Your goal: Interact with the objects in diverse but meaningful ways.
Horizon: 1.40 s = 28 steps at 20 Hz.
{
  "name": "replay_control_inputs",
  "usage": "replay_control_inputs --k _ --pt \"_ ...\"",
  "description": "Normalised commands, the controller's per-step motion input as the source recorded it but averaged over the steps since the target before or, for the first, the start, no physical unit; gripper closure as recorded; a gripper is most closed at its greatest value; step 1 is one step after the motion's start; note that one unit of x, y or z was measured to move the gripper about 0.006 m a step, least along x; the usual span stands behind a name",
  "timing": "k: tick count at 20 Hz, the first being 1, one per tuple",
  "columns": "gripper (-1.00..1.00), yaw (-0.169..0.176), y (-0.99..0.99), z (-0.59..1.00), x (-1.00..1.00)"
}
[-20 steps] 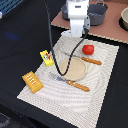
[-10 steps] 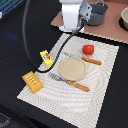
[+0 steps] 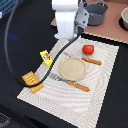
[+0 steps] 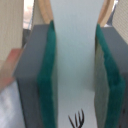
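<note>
In the wrist view my gripper (image 4: 75, 85) has its green pads (image 4: 48, 75) pressed on both sides of a white elongated fish-like piece (image 4: 75, 40) with a small dark mark at one end. In the exterior view the white arm (image 3: 67, 20) hangs over the far edge of the striped placemat (image 3: 102, 87); its fingers do not show clearly there. On the mat lie a red tomato-like ball (image 3: 88, 49), a yellow packet (image 3: 46, 57) and an orange ridged block (image 3: 32, 81), all apart from the gripper.
A round tan plate (image 3: 73, 68) sits mid-mat with a wooden-handled fork (image 3: 56, 77) and knife beside it. A grey pot (image 3: 95, 12) stands on a pinkish board (image 3: 112, 30) behind. A black cable (image 3: 10, 40) loops on the exterior view's left.
The arm has drifted a little toward the exterior view's left. The toys on the mat have not moved.
</note>
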Motion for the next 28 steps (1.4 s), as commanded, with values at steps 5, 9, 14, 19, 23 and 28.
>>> replay_control_inputs --k 5,9,14,19,23,28 --pt "1.0 0.0 -0.79 0.05 0.53" --pt "1.0 0.0 -0.78 0.0 0.58" --pt "1.0 0.0 -0.78 0.0 0.62" --pt "1.0 -0.005 -0.78 0.0 0.65" --pt "1.0 -0.011 -0.76 0.0 0.67" --pt "1.0 -0.021 -0.73 0.0 0.69"
